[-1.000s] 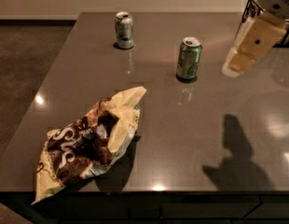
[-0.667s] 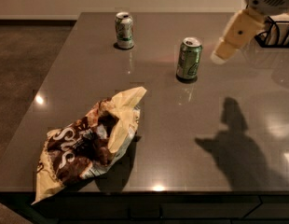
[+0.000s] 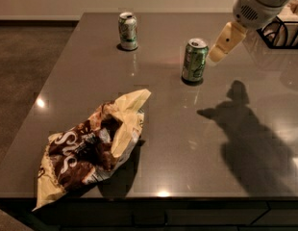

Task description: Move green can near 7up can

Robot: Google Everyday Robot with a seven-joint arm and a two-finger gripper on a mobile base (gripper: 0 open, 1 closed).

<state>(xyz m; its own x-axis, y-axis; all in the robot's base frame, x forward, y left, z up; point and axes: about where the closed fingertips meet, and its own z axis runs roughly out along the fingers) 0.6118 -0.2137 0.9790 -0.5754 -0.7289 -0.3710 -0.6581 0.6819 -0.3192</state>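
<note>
The green can [image 3: 194, 59] stands upright on the dark grey table [image 3: 158, 124], right of centre toward the back. The 7up can [image 3: 128, 30], paler with green patches, stands upright at the back, left of the green can and well apart from it. My gripper [image 3: 219, 53] reaches in from the upper right on a white arm [image 3: 257, 4]. Its cream tip hangs just right of the green can's top, close to it but not touching. Nothing shows in the gripper.
A crumpled brown and yellow chip bag [image 3: 91, 150] lies at the front left of the table. A black wire basket [image 3: 283, 32] sits at the back right edge. Carpeted floor lies beyond the table's left edge.
The gripper has moved left and down from the far right edge and now sits beside the green can. The cans and the bag have not moved.
</note>
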